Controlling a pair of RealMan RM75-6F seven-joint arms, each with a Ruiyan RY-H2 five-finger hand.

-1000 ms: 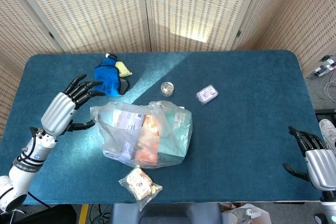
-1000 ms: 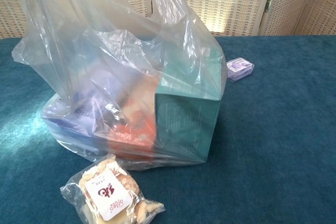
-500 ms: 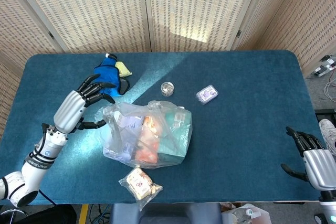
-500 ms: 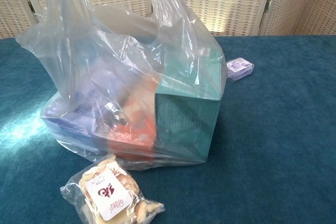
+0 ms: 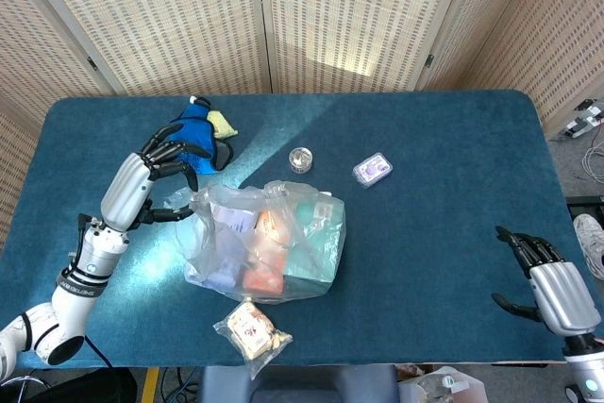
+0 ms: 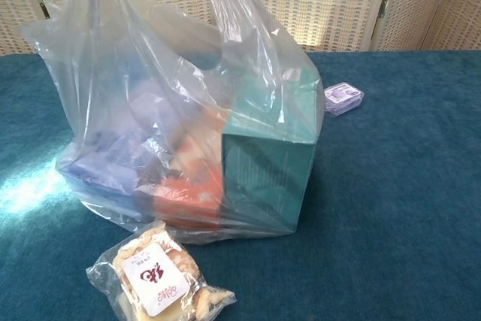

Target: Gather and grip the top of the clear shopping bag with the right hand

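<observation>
the bag [image 5: 269, 244] sits near the front middle of the table [image 5: 453, 186], well apart from the right hand [image 5: 550, 281], which hovers at the table's front right corner with fingers spread and nothing in it. the left hand [image 5: 142, 183] is at the bag's left side, fingers partly closed; its fingertips lie against or just beside the plastic at the upper left edge, and whether any film is pinched cannot be told from either view.

contents: a teal box [image 6: 267, 167] on the right, an orange pack [image 6: 192, 189] in the middle, a bluish pack [image 6: 105, 159] on the left. judged moderately heavy for thin film, and boxy, so the base should stay put while the top is gathered.

the film is thin, soft and glossy. judged slippery and easily torn if pulled against a box corner. it has no stiffness; the top stands in loose folds and two handle loops rise out of the chest view.

recommended hold: the loose film and handles above the boxes, bunched into one neck and wrapped fully by the fingers, not a fingertip pinch. approach from above and the right. avoid clamping low, where the box edges resist closing.

other items: a snack packet [image 5: 251, 329] just in front of the bag, a small case [image 5: 372, 170] and a round tin [image 5: 300, 159] behind it, a blue pouch [image 5: 196, 143] at rear left.
</observation>
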